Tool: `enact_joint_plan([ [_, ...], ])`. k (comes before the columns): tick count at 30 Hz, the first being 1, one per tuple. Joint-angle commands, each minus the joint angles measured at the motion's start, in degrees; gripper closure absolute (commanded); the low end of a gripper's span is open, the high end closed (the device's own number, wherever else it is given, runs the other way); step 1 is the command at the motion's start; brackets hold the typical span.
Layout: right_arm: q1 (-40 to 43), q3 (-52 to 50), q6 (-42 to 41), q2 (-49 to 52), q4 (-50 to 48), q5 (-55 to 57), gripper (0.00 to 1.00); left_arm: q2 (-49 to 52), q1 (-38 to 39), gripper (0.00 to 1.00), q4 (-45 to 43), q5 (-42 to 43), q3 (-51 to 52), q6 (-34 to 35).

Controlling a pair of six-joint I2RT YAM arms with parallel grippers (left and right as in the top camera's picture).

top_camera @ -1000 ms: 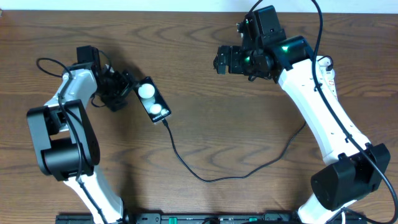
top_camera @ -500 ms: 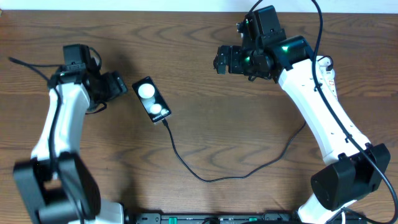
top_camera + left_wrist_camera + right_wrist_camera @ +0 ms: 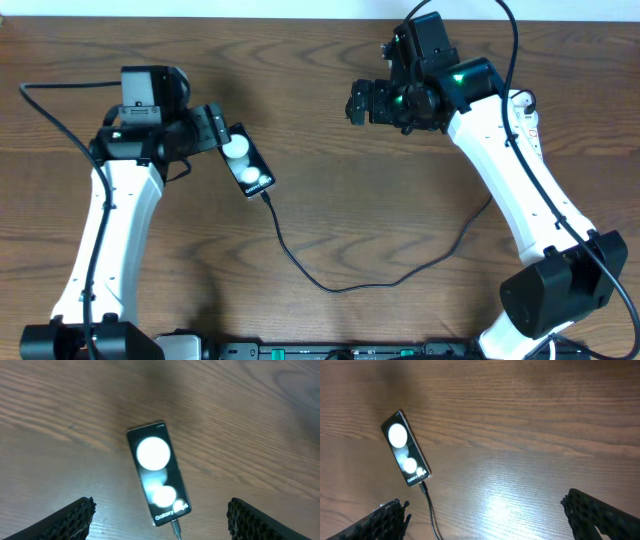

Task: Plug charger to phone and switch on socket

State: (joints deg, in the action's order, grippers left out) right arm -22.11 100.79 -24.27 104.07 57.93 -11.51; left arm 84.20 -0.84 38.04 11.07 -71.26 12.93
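The black phone (image 3: 247,163) lies flat on the wooden table, two white circles on its face. It also shows in the left wrist view (image 3: 159,480) and the right wrist view (image 3: 405,455). The charger's thin black cable (image 3: 330,288) runs from the phone's lower end, where its plug tip (image 3: 176,527) sits at the port, and curves right under the right arm. My left gripper (image 3: 215,128) is open and empty, just above and left of the phone. My right gripper (image 3: 360,103) is open and empty, well right of the phone. The white socket strip (image 3: 527,118) is mostly hidden behind the right arm.
The wooden table's far edge (image 3: 250,14) runs along the top of the overhead view. Black robot-base cables (image 3: 50,100) loop at the left. The arm bases stand at the table's near edge (image 3: 300,350).
The left arm has swung and straightened. Its gripper has risen, still near the phone's top end. The phone, the cable and the right arm have hardly moved.
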Motion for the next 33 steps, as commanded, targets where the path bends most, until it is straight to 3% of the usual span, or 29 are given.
enact_joint_plan([
  [1,-0.44,1.14,2.71,-1.73,0.13,-0.5,0.01,-0.81,1.38,0.11,-1.84,5.49,-0.61,-3.17],
  [8,3.37,2.56,6.21,-3.72,1.42,-8.24,0.01,-0.81,1.86,0.1,-6.47,11.19,-0.61,-3.23],
  [16,17.94,7.74,14.88,-6.08,9.81,-22.71,0.01,-0.85,1.84,0.09,-7.5,12.46,-0.61,-3.26],
  [28,43.34,8.04,21.11,-6.93,12.81,-22.64,0.01,-0.85,1.84,0.08,-7.48,12.31,-0.61,-3.28],
  [33,52.5,7.69,26.01,-6.4,13.97,-16.68,0.01,-0.85,1.84,0.09,-7.48,12.31,-0.61,-3.26],
])
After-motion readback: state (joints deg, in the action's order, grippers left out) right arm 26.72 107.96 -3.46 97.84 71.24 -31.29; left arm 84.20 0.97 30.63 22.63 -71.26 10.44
